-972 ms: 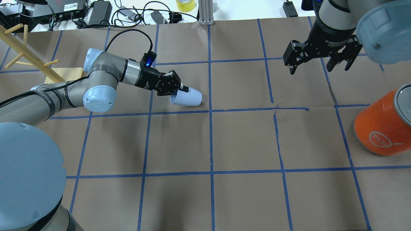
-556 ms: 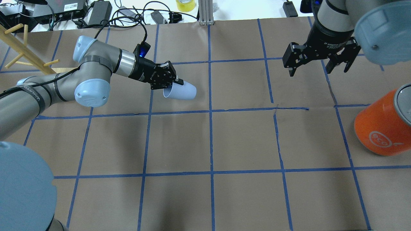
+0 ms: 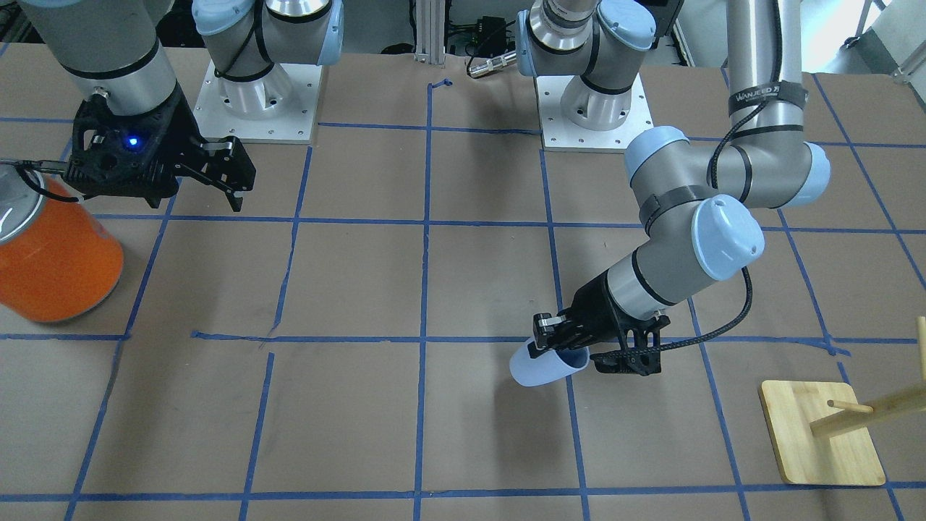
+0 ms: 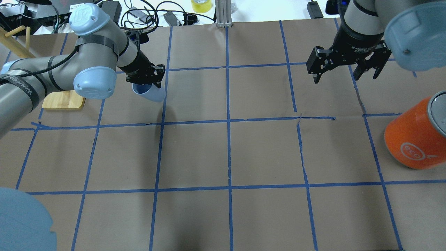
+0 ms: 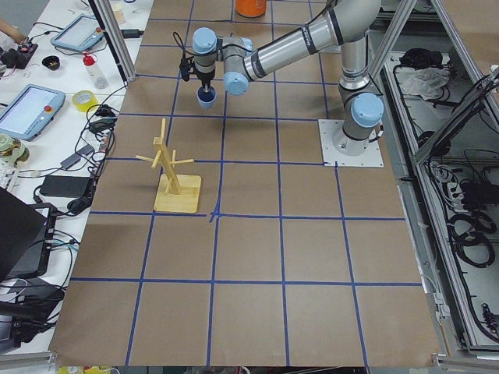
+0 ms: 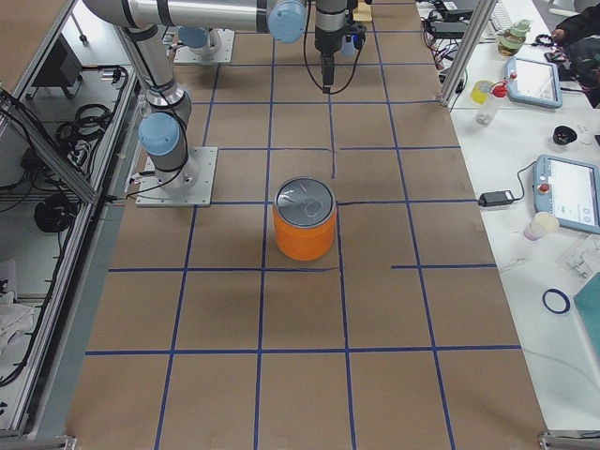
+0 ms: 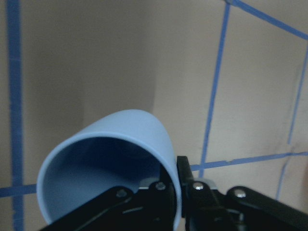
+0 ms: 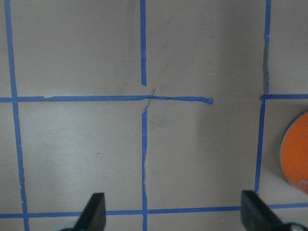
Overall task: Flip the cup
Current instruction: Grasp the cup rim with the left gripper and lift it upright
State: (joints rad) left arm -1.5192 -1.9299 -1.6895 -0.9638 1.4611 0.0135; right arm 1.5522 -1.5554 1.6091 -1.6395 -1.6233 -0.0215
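My left hand [image 4: 147, 83] remained closed on the rim of the cup [image 4: 154, 94], having carried it leftward, apparently clear of the desk [image 4: 264, 150]. It hung tilted, the flip underway but unfinished.

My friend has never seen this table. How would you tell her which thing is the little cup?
Start at the wooden peg stand on the table's left side, seen from overhead. Just beside it, the left gripper pinches the rim of the cup, holding it tilted. It is small and pale lavender-blue, unlike the big orange can at the far right.
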